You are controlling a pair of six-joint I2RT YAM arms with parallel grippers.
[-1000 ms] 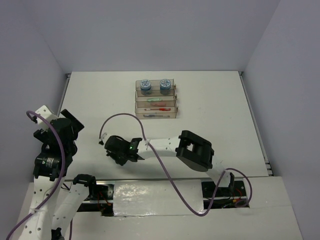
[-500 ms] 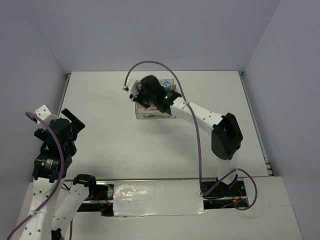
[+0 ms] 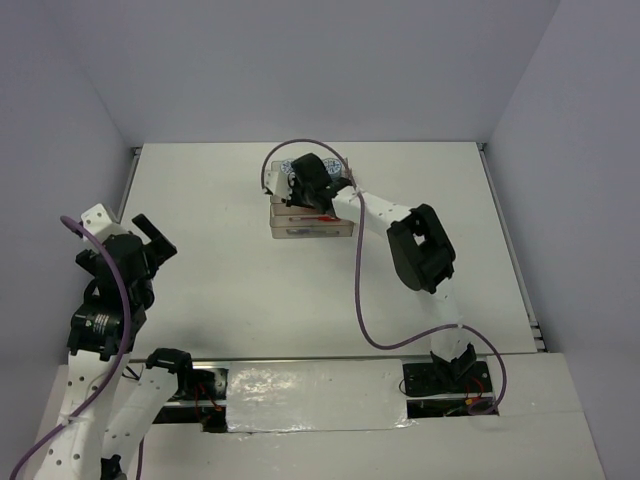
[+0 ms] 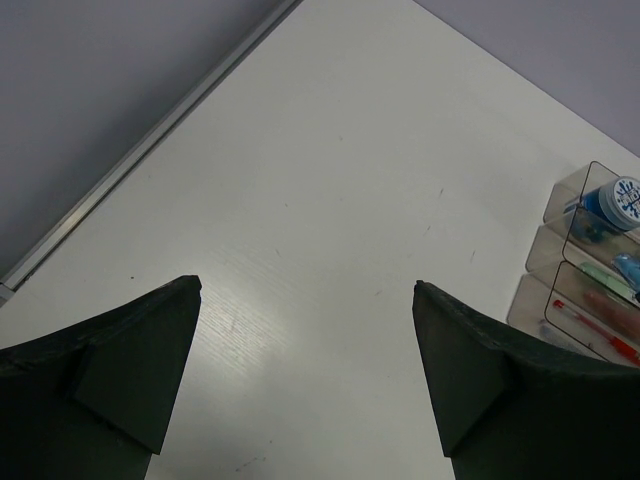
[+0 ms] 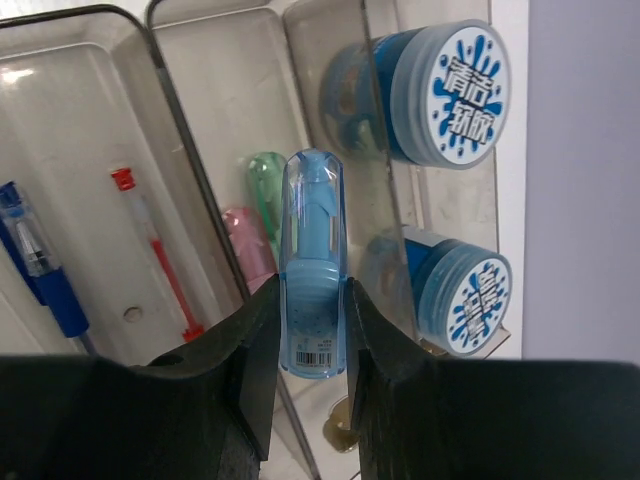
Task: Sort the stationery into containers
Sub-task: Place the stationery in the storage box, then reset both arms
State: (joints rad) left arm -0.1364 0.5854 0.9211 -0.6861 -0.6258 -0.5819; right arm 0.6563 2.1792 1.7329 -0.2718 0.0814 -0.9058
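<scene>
**Top external view**
- Table [image 3: 220, 200]: white and flat, with both arms mounted at its near edge.
- Left gripper [image 3: 157, 236]: over the left part of the table with its fingers spread wide, holding nothing, well apart from the trays.
- Clear trays [image 3: 312, 230]: a block of narrow compartments joined side by side, at the far middle of the table.
- Right gripper [image 3: 302, 190]: reaches out directly above the tray block and hides the middle of it. Its grip cannot be read from this view.

**Left wrist view**
- Two dark fingers [image 4: 120, 370]: stand far apart with only bare table between them.
- Tray block: at the right edge of the view.
- Tray contents seen here: one blue jar [image 4: 622, 200] in the far compartment, and a red pen [image 4: 592, 325] in a nearer one.

**Right wrist view**
- Blue capsule-shaped piece [image 5: 313, 260]: translucent with a barcode label near its lower end. The right gripper pinches it, one dark finger pressed on either side. It sits over the wall between two compartments, but its height above that wall cannot be told.
- Two blue jars with patterned lids [image 5: 450, 95]: lie in the rightmost compartment, one behind the other.
- Green capsule [image 5: 265, 185] and pink capsule [image 5: 245, 245]: lie together in the next compartment, partly behind the held piece.
- The red pen lies in the compartment to the left of those.
- Blue pen [image 5: 40, 270]: in the leftmost compartment.
</scene>
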